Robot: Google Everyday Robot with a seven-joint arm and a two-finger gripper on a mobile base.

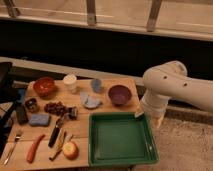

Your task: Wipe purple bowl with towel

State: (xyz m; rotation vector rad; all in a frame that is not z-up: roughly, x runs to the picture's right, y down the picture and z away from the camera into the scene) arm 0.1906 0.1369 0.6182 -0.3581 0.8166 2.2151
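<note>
Camera view shows, nearest, one green tray (121, 137) on the tabletop (25, 132); beyond it, one crumpled towel (90, 101) lies just left of one purple bowl (119, 94). The end effector (145, 114) hangs by the tray's far right corner; it is partly open. Wiping looks unstarted, so the next move calls for grasping the towel.

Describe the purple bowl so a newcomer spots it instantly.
On the wooden table, look just behind the green tray. The purple bowl sits there, right of the crumpled grey towel, the gripper hanging to its right. It is the only purple dish; the other wide bowl is red.
</note>
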